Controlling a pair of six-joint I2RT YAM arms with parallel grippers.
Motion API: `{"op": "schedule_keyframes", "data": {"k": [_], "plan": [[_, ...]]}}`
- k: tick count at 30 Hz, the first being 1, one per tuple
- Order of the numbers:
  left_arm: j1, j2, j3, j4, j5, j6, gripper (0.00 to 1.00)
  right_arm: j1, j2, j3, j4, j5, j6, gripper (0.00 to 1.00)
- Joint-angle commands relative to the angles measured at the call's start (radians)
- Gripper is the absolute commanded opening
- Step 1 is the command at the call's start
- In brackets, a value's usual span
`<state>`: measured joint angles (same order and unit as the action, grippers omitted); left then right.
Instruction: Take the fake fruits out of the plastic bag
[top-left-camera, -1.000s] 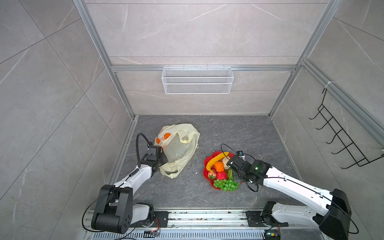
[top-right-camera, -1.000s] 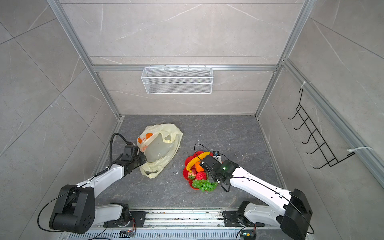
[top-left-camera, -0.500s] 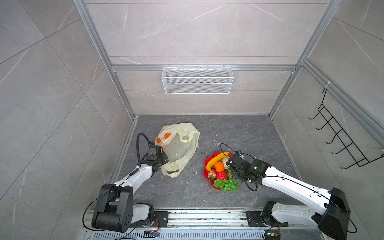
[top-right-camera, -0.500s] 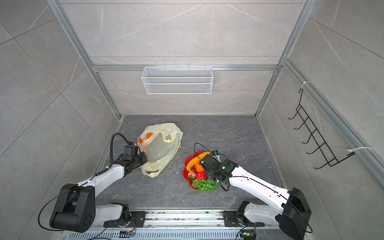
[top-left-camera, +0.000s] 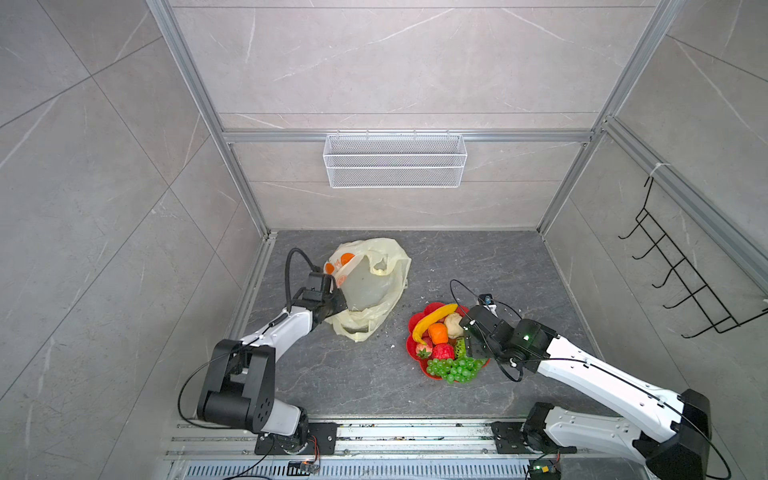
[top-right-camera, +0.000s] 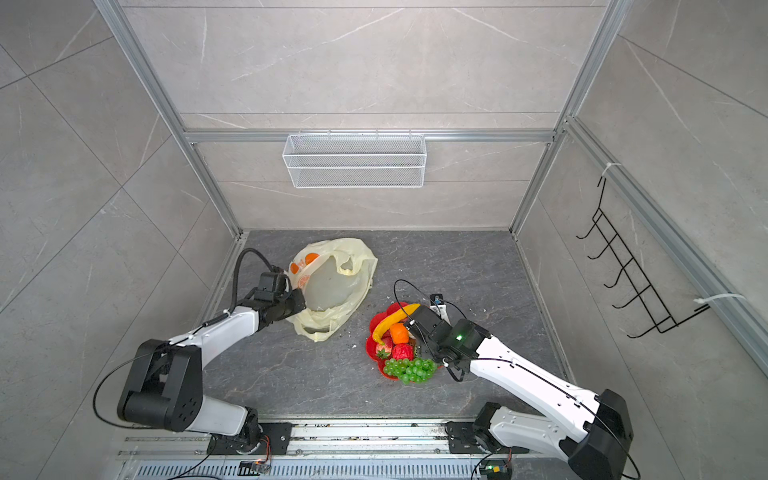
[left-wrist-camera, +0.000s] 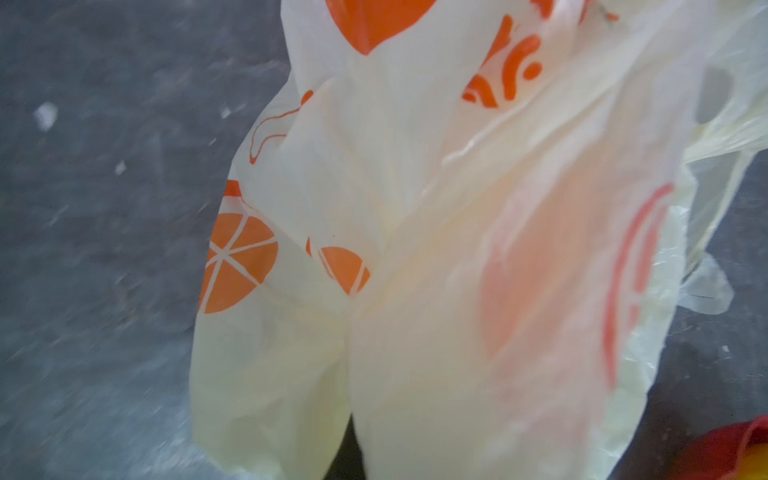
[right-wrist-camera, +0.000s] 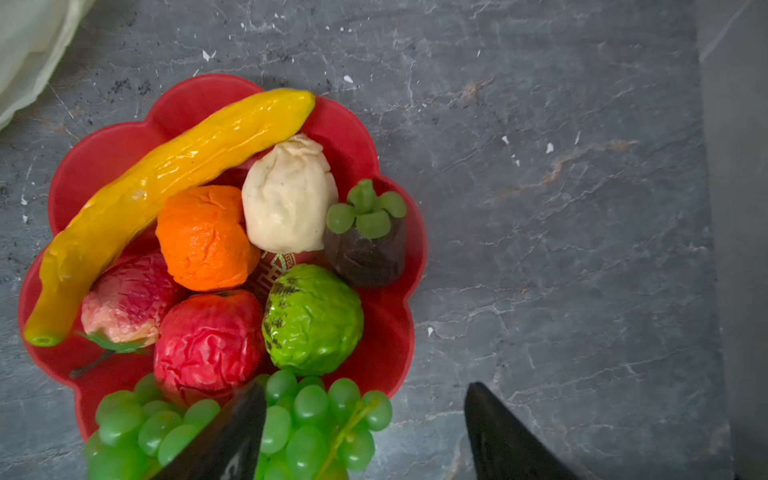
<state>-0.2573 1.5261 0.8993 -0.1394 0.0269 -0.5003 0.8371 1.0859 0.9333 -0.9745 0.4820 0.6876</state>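
Grey tabletop (top-left-camera: 374, 374), left hand (top-left-camera: 338, 303) clamped on bag (top-left-camera: 370, 286) by left edge, right hand (right-wrist-camera: 365, 390) spread wide, empty, beside fruits (right-wrist-camera: 216, 270) in red dish (right-wrist-camera: 386, 332).

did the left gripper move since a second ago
Yes. In a top view the left gripper, shut on the plastic bag, has shifted up the picture toward the wire basket and slightly right.

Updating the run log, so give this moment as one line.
left gripper: shut on plastic bag | right gripper: open above red dish edge | fake fruits: visible ones in red dish
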Motion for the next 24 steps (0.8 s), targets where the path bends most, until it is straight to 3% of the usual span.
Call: {"op": "schedule_keyframes", "data": {"k": [1, 10, 12, 14, 19, 22, 24], "plan": [[-0.046, 0.112, 0.194, -0.072, 0.040, 0.061, 0.00, -0.004, -0.060, 0.033, -0.046, 0.093, 0.016, 0.84], [-0.141, 0.534, 0.863, -0.344, 0.114, 0.196, 0.00, -0.004, -0.284, -0.057, -0.022, 0.143, 0.062, 0.85], [-0.150, 0.613, 1.001, -0.407, 0.099, 0.217, 0.04, -0.005, -0.321, -0.082, -0.012, 0.144, 0.068, 0.85], [-0.152, 0.687, 1.141, -0.473, 0.086, 0.225, 0.12, -0.005, -0.340, -0.099, -0.003, 0.146, 0.073, 0.85], [-0.160, 0.796, 1.413, -0.650, -0.011, 0.220, 0.45, -0.004, -0.325, -0.113, 0.006, 0.144, 0.070, 0.86], [-0.168, 0.781, 1.444, -0.691, -0.054, 0.209, 0.61, -0.004, -0.314, -0.123, 0.023, 0.141, 0.064, 0.86], [-0.168, 0.754, 1.444, -0.719, -0.075, 0.191, 0.67, -0.004, -0.310, -0.134, 0.043, 0.136, 0.060, 0.86]]}}
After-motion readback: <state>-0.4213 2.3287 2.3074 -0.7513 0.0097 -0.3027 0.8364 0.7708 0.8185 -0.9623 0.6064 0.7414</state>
